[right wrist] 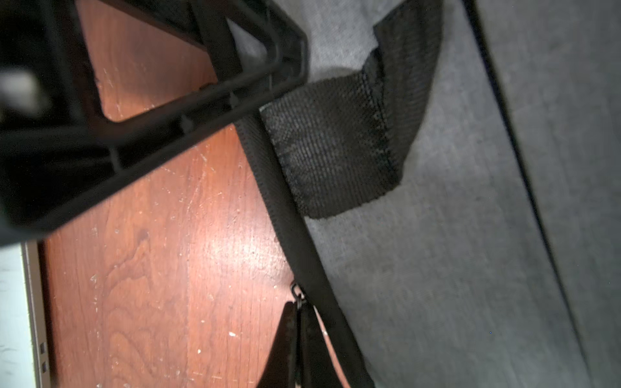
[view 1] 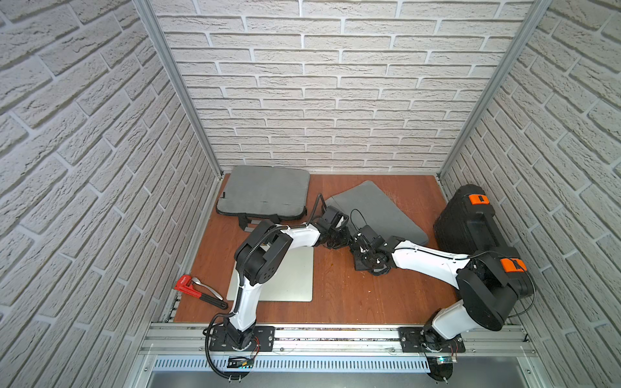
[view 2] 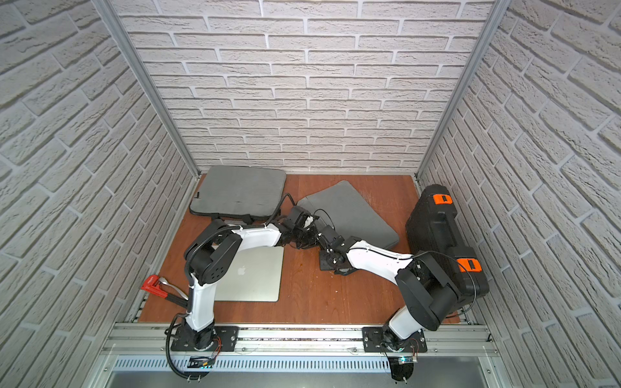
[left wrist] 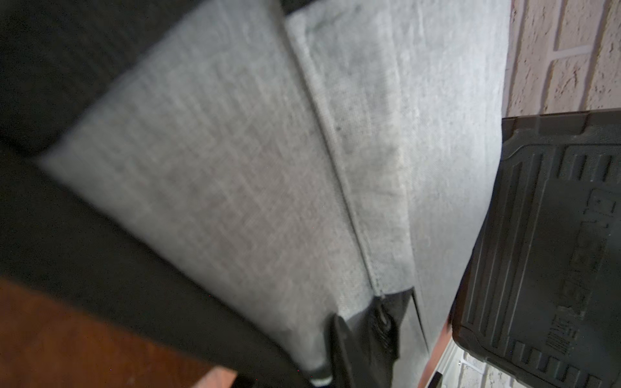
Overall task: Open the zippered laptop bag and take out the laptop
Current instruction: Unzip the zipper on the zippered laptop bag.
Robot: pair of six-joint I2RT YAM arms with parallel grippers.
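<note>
Early going, by the look of it: the laptop bag [view 1: 376, 211] near the desk's [view 1: 342, 289] centre, toward 1 o'clock, seems still zipped, and no laptop shows coming out of it. The right tool [right wrist: 296, 312] is pinched together on the zipper pull [right wrist: 297, 295] at the bag's near corner. The left tool [view 1: 337, 238] sits at that same corner, but I cannot tell whether it grips. Unzipping and the lift-out remain.

Count: two grey bags, the second bag [view 1: 265, 195] at 11 o'clock; one silver laptop [view 2: 255, 278] lying bare at 7 o'clock; one wrench [view 1: 198, 290]; one spoon [view 1: 210, 289]; one black case [view 1: 470, 228].
</note>
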